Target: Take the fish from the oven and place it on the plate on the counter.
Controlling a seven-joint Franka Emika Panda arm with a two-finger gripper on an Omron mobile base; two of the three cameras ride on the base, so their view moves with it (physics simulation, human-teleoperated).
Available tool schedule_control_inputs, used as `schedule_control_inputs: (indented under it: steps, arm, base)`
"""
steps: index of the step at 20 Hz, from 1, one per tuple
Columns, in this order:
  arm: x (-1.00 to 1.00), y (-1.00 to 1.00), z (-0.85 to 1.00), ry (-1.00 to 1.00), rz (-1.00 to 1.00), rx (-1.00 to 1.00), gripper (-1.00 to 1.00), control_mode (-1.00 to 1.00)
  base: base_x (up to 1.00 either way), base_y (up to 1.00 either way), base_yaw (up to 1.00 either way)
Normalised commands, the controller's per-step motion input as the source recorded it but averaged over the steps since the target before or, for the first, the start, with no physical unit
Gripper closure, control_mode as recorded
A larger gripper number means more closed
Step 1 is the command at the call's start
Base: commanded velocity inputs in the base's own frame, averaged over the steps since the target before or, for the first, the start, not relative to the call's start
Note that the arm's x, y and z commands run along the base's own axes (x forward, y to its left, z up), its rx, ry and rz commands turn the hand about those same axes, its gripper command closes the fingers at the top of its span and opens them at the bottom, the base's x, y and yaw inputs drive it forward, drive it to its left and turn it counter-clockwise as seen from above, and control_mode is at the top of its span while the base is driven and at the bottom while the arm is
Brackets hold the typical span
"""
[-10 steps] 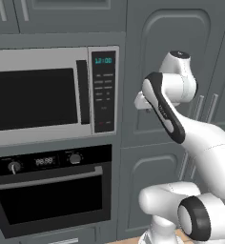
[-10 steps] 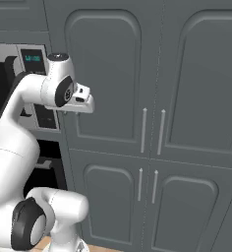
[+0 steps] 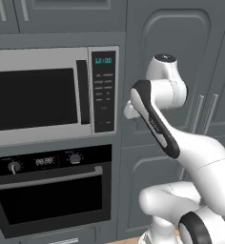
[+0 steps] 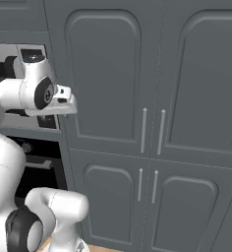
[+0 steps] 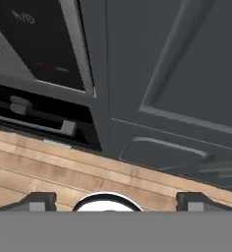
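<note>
The oven sits below the microwave with its black glass door shut and its silver bar handle across the top. Its right edge also shows in the right base view, oven, behind my arm. My wrist hangs in front of the cabinet column right of the microwave. The hand view looks down past the oven to the floor, and my gripper is open, its fingertips far apart with nothing between them. The fish, the plate and the counter are out of view.
A silver microwave with a keypad sits above the oven. Tall grey cabinet doors with paired bar handles fill the right side. Wooden floor lies below, in front of the cabinets.
My wrist has swung a little to the left, toward the microwave and oven column. The oven door stays shut and the jaws stay wide.
</note>
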Motion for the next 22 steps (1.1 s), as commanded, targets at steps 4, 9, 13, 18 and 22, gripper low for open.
schedule_control_inputs:
  steps: [4, 9, 13, 18, 22]
  arm:
    - [-0.04, 0.98, -0.06, -0.03, 0.54, -0.22, -1.00, -1.00]
    - [0.00, 1.00, -0.31, -0.06, 0.56, -0.24, -1.00, -1.00]
    - [0.01, 1.00, -0.65, -0.06, 0.49, -0.18, -1.00, -1.00]
    - [0.00, 1.00, -0.88, -0.13, 0.24, -0.18, -1.00, -1.00]
    - [0.00, 0.97, -0.92, -0.26, 0.06, -0.17, -1.00, -1.00]
  base:
    - [0.00, 0.00, 0.00]
    - [0.00, 0.00, 0.00]
    - [0.00, 0.00, 0.00]
    - [0.00, 0.00, 0.00]
    - [0.00, 0.00, 0.00]
